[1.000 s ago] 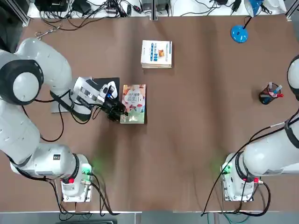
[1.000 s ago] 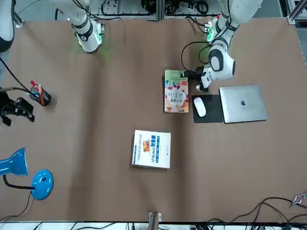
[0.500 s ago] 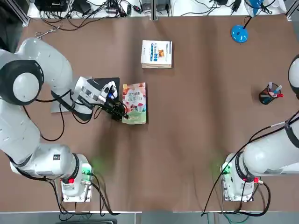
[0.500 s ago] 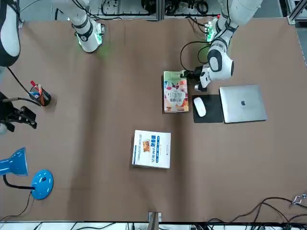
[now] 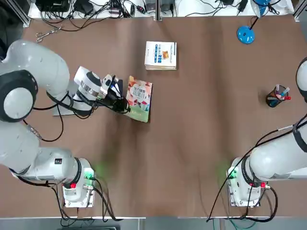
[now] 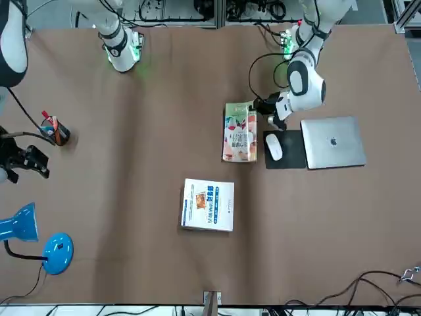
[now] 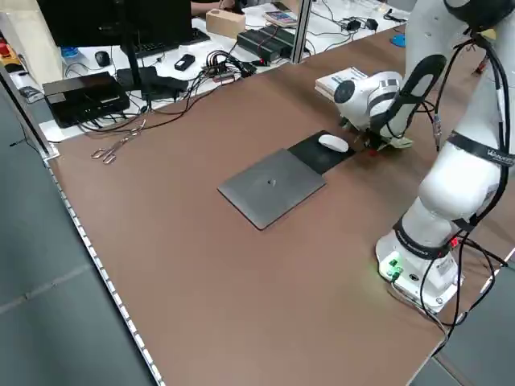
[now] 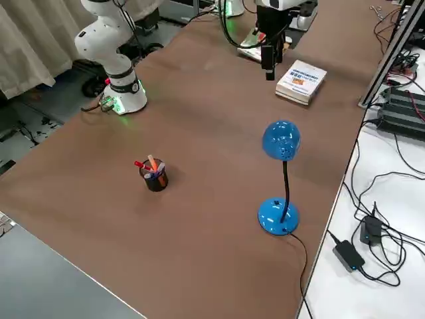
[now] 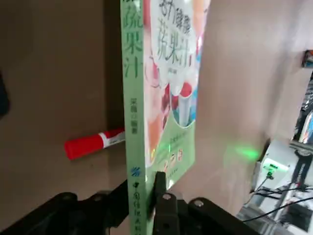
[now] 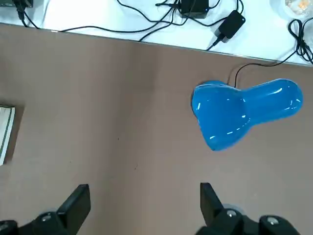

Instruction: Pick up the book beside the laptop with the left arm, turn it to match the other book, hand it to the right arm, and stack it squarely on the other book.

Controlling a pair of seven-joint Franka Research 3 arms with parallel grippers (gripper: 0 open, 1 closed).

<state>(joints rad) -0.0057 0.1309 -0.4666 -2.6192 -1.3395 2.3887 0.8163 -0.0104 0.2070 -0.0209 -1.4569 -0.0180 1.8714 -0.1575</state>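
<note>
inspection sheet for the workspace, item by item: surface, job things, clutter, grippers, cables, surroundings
Surface: brown table, no spill seen
Job things: green-bordered book in the left gripper; white book lying flat; laptop closed
Clutter: mouse on black pad, pen cup, blue lamp, red marker by the held book
Grippers: left on the near end of the green-bordered book; right open and empty, over the table's right side
Cables: loose tangle at the table's far edge; black cables along both arms
Surroundings: monitor on a white desk
</note>
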